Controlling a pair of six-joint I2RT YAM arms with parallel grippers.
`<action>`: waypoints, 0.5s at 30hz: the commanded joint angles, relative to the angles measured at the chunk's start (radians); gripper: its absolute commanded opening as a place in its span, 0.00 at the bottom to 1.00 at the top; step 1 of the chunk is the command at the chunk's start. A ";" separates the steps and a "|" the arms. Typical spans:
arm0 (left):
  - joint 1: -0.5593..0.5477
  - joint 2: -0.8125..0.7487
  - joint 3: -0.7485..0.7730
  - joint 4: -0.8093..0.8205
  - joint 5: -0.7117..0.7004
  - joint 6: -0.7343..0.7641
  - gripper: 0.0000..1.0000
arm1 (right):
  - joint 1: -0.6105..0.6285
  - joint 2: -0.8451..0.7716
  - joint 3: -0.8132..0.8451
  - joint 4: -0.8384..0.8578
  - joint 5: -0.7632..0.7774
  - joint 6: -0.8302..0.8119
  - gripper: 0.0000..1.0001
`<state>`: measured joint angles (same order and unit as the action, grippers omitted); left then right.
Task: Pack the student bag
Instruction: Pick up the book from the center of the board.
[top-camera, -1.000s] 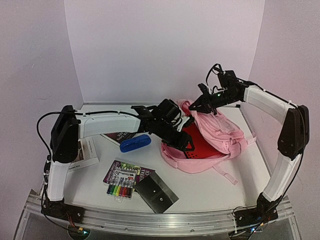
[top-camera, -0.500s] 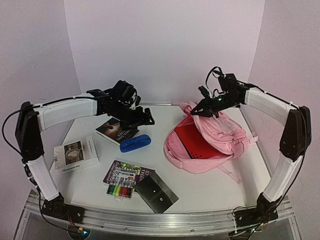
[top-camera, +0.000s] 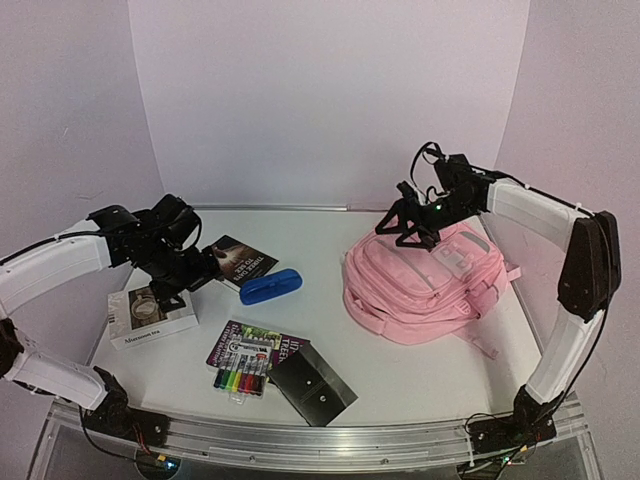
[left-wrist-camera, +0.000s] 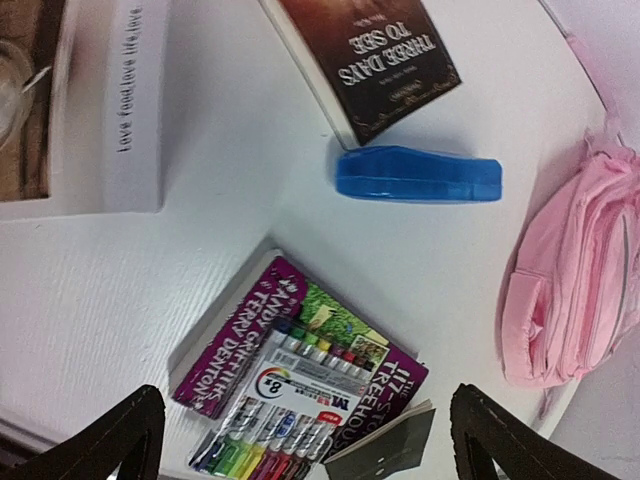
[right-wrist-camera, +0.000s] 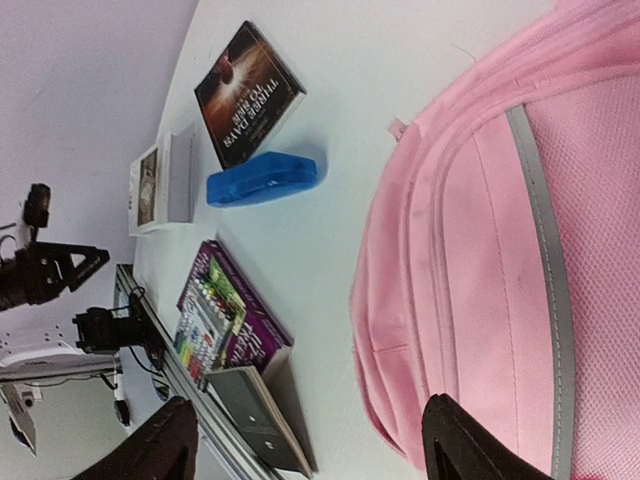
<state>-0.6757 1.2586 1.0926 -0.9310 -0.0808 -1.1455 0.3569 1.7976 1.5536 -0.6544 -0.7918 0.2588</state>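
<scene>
Spanning the whole view: white table (top-camera: 400, 370). Student bag (top-camera: 420, 285), pink, lies flat on the table's right half, well apart from the other items. A grey stripe runs along its panel in the right wrist view. Its zip is not run shut.

White box (top-camera: 150, 315) sits at the far left, printed face up. Dark book (top-camera: 238, 260) lies behind it toward the middle, cover up. Purple book (top-camera: 262, 340) lies near the front edge. Grey notebook (top-camera: 313, 383) touches the purple book's right corner. Blue case (top-camera: 271, 286) lies just beside the dark book's front edge, between it and the purple book. Marker pack (top-camera: 240, 375) rests on the purple book's near end, with the coloured caps in a row.

My left tool (top-camera: 188, 272) hangs over the back corner of the white box, fingers spread wide with nothing between them. My right tool (top-camera: 410, 228) is above the bag's back-left edge, fingers apart and gripping nothing. Cannot tell if it brushes the fabric.
</scene>
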 joint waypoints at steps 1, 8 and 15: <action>0.071 -0.068 -0.034 -0.230 -0.056 -0.140 1.00 | 0.062 0.043 0.154 0.021 0.033 -0.017 0.94; 0.254 -0.127 -0.085 -0.355 -0.063 -0.162 1.00 | 0.188 0.152 0.291 0.024 0.070 -0.049 0.98; 0.426 -0.016 -0.080 -0.400 -0.118 -0.117 1.00 | 0.221 0.194 0.326 0.026 0.063 -0.056 0.98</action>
<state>-0.3209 1.1868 1.0100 -1.2813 -0.1376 -1.2831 0.5866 1.9782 1.8286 -0.6363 -0.7437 0.2216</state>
